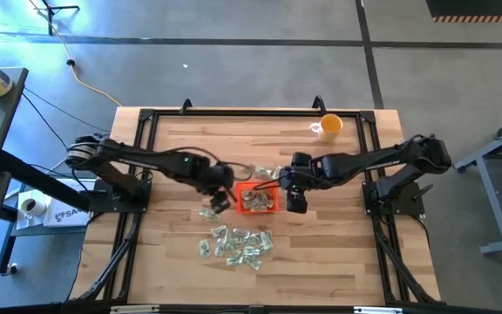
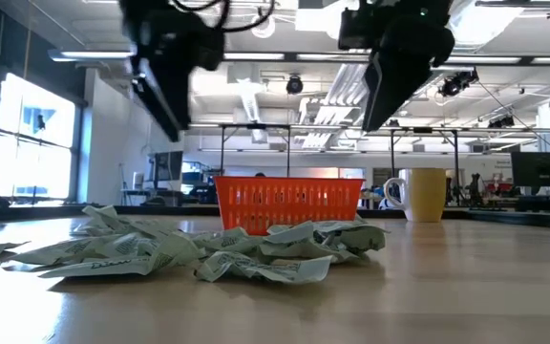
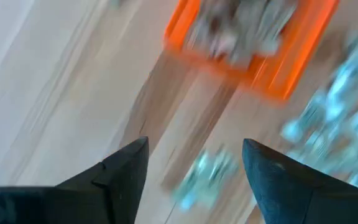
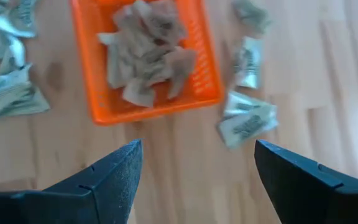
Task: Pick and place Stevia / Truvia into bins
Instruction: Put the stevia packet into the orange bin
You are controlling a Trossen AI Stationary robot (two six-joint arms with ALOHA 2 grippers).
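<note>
We see the left gripper [image 1: 222, 201] hanging above the table [image 1: 338, 253] just beside the left end of the orange tray [image 1: 271, 208]. Its fingers [image 3: 126, 171] stand apart and hold nothing; below them on the wood lies one loose packet [image 3: 205, 177], with the tray just beyond it.

The right gripper [image 1: 296, 204] hovers at the tray's opposite end, also spread wide and empty. Ahead of its fingers [image 4: 114, 171] the tray holds a heap of crumpled packets [image 4: 146, 53], and a few more packets [image 4: 247, 124] lie on the wood just off the tray's side.

Nearer the front edge than both grippers, a larger pile of packets [image 1: 236, 244] sits on the table, apart from the tray. A yellow cup [image 1: 329, 127] stands well behind the right gripper.
</note>
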